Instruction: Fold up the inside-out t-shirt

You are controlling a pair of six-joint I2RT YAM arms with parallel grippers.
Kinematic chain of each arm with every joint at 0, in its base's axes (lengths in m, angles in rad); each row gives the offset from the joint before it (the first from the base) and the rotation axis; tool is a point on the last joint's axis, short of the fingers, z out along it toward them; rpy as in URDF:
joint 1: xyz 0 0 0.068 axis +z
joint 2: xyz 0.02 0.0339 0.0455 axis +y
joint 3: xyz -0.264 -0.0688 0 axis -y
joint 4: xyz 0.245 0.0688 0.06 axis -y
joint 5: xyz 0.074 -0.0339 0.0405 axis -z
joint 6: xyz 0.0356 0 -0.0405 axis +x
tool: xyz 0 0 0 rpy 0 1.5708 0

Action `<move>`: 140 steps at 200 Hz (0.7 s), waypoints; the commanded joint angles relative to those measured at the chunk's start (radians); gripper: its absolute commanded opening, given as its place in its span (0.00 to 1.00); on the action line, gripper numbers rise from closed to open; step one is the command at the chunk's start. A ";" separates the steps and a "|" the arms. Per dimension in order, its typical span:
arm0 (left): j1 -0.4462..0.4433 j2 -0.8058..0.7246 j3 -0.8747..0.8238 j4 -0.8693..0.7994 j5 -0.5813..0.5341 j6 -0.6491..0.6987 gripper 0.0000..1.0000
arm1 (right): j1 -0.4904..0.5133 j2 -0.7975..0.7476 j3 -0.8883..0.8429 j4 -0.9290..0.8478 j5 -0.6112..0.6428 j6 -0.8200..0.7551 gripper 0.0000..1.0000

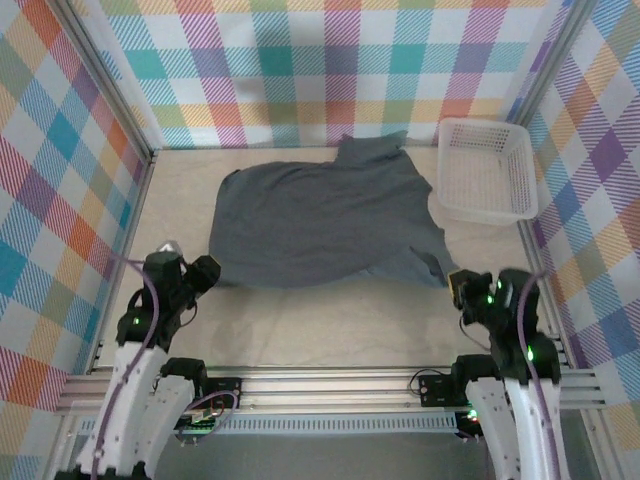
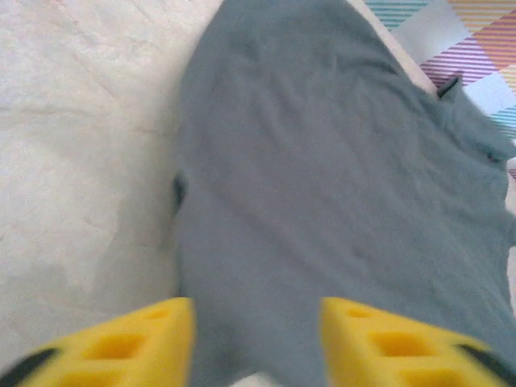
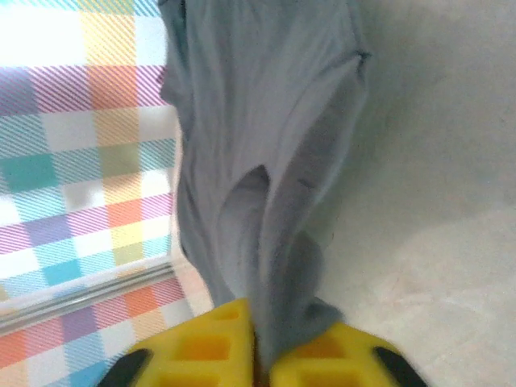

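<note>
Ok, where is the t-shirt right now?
The t-shirt lies spread mid-table in the top view, left of the white basket; its near-right corner is pinched in the right gripper.

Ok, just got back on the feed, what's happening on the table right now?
Two arms are working the grey t-shirt, which lies mostly spread on the table beside a white basket. The right pincer is shut on a bunch of cloth at the shirt's near right corner. The left pincer is open over the near left edge, gripping nothing. No neat fold shows yet.
</note>
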 commanded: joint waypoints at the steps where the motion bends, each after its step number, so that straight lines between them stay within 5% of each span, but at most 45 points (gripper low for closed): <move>1: -0.006 -0.065 -0.028 -0.091 -0.011 -0.020 0.70 | 0.005 -0.126 -0.076 -0.001 0.002 0.006 0.51; 10: -0.006 -0.065 -0.012 -0.052 0.000 -0.014 0.77 | 0.005 -0.140 -0.086 0.119 -0.018 -0.058 0.74; 19: -0.007 -0.029 0.026 -0.014 0.012 0.003 0.77 | 0.004 -0.105 -0.076 0.220 -0.036 -0.138 0.83; 57: -0.032 0.367 0.271 0.118 0.087 0.073 0.74 | 0.006 0.360 0.106 0.429 -0.225 -0.532 0.84; 83: -0.060 0.665 0.436 0.148 0.052 0.090 0.66 | 0.009 0.745 0.228 0.436 -0.277 -0.631 0.57; 111: -0.061 0.979 0.605 0.181 0.023 0.063 0.35 | 0.012 1.084 0.348 0.374 -0.257 -0.643 0.14; 140: -0.058 1.264 0.810 0.189 -0.009 0.054 0.14 | 0.013 1.212 0.294 0.437 -0.198 -0.592 0.04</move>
